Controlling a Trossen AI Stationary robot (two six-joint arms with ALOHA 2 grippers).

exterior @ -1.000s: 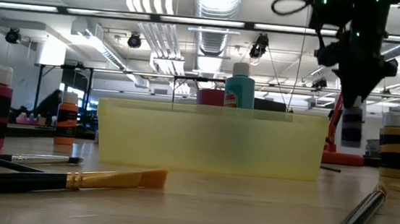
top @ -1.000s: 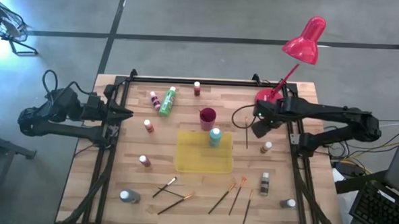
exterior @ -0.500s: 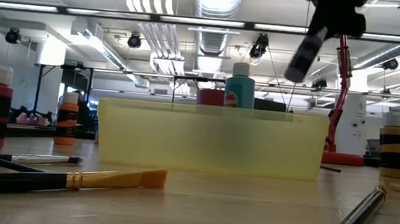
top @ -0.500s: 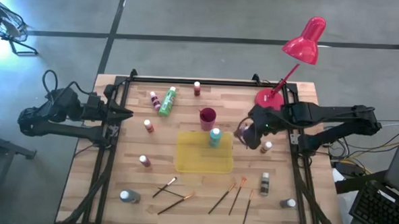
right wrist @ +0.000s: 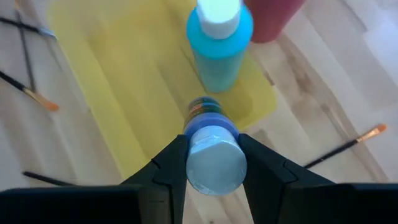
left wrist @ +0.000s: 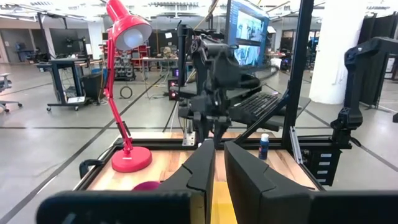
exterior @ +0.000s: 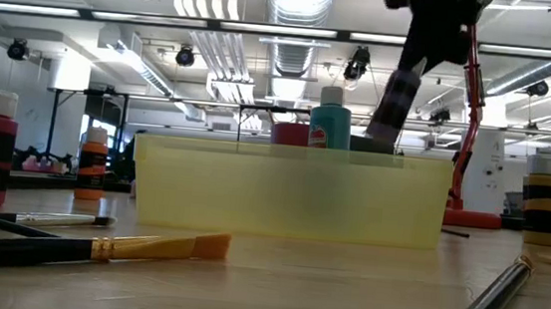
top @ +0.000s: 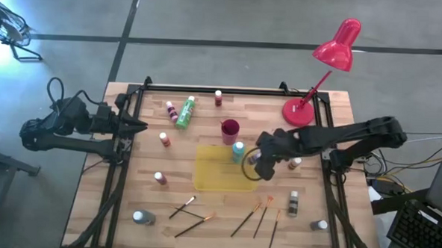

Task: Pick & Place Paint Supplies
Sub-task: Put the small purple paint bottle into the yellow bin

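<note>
My right gripper (top: 254, 162) is shut on a small white-capped paint bottle (exterior: 396, 97) above the right part of the flat yellow tray (top: 213, 176). A light blue bottle (top: 238, 151) stands upright in the tray's far right corner and also shows in the right wrist view (right wrist: 219, 43). The magenta cup (top: 230, 128) stands just beyond the tray. My left gripper (top: 140, 126) waits shut at the table's left edge. A green bottle (top: 185, 111) lies on its side at the far left. Several brushes (top: 256, 217) lie near the front edge. My right gripper pinches the bottle's upper end, the white cap (right wrist: 213, 160), between its two fingers (right wrist: 171, 168). The fingers slant down from the table's right side. The bottle hangs tilted below them, cap end up, clear of the tray.
A red desk lamp (top: 300, 111) stands at the far right. Small bottles stand scattered on the left (top: 159, 178), at the near left (top: 143, 218) and on the right (top: 293, 203). More brushes (top: 191, 214) lie at the near left. Black frame rails run along both table sides.
My right gripper has carried the bottle from near the lamp base toward the table's left and near edges, until it is over the tray's right part. The bottle has tipped from hanging straight to tilted.
</note>
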